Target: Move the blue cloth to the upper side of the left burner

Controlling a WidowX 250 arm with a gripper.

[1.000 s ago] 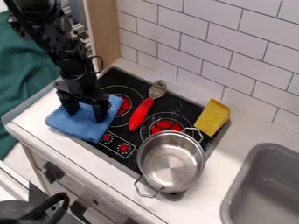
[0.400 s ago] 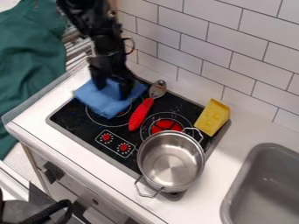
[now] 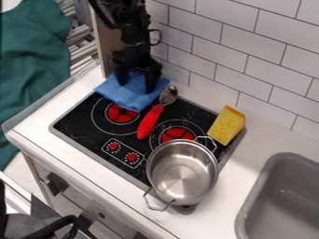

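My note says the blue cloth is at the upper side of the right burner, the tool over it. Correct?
Not quite: the camera view shows the blue cloth at the upper side of the left burner, not the right. The tool is over it, as noted.

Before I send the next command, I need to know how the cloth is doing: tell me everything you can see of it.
The blue cloth looks like soft fabric, plain and mostly flat, with slight wrinkles. It lies at the upper edge of the stove, above the left burner, which shows red below it. The gripper is over its upper part, fingers down against it. Its right side is close to the spoon; I cannot tell whether they touch.
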